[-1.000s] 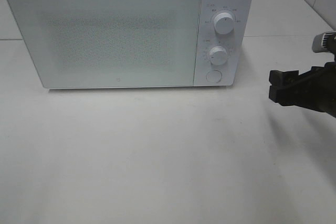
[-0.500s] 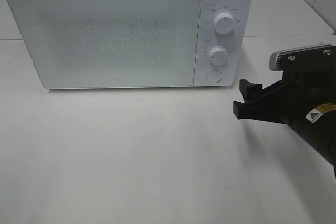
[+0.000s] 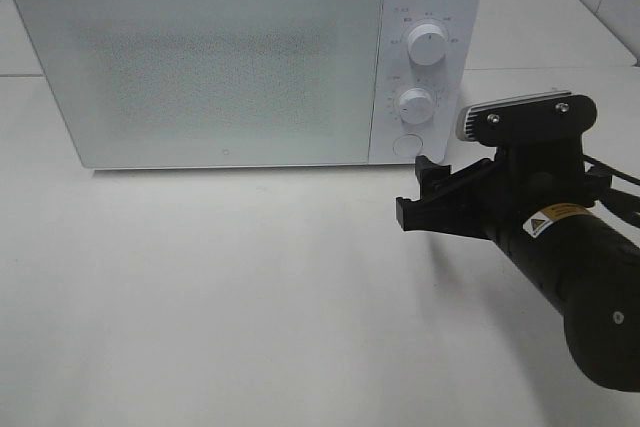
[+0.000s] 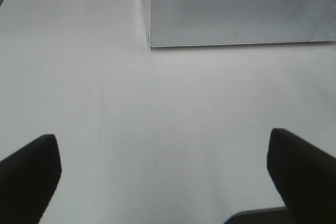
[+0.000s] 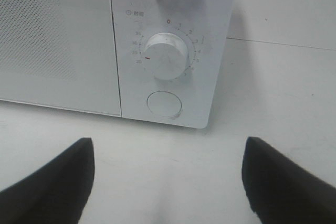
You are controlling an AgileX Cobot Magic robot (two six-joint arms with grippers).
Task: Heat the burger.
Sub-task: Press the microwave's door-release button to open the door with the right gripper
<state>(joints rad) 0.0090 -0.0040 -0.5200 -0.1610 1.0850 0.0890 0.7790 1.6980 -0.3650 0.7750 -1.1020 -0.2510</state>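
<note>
Close in front of the microwave [image 3: 200, 57], the right tool [image 3: 415, 190] hangs just above the desk [image 3: 250, 307]. Its jaws are spread wide with nothing between them, and it points at the round door button [image 5: 164, 103], near it but not touching. The left tool [image 4: 165, 182], equally spread and empty, sits low over bare desk, well apart from the shut door [image 4: 236, 9].

The burger shows in no view. The door's frosted, dotted window hides whether it lies inside.

With the jaws this wide, a push could likely straddle the button, or a finger could knock the timer knob [image 5: 166, 55] just above it. A hard shove might also slide the oven back on the smooth desk.

Count: one microwave, two knobs including the upper knob [image 3: 428, 45], one button, two tools.
</note>
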